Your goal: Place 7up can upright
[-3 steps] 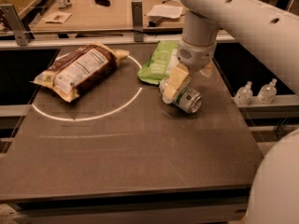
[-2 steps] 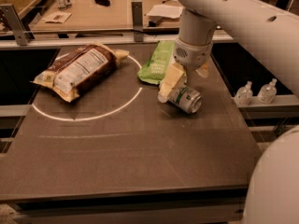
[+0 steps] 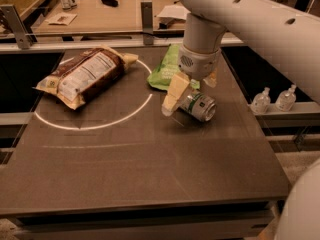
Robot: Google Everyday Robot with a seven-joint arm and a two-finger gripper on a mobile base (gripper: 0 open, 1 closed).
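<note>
soda can (image 3: pixel 199 107) lying on its side on dark table (image 3: pixel 150 174), just right of the white circle (image 3: pixel 100 126), near green bag (image 3: pixel 167 71), gripper (image 3: pixel 190 95) low over can, fingers spread apart, not clamped, brown bag (image 3: pixel 85 76) well left

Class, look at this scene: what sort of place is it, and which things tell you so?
Probably a robotics lab test station: a dark table marked with a white circle, the gripper hanging just over a tipped 7up can, pump bottles alongside.
</note>
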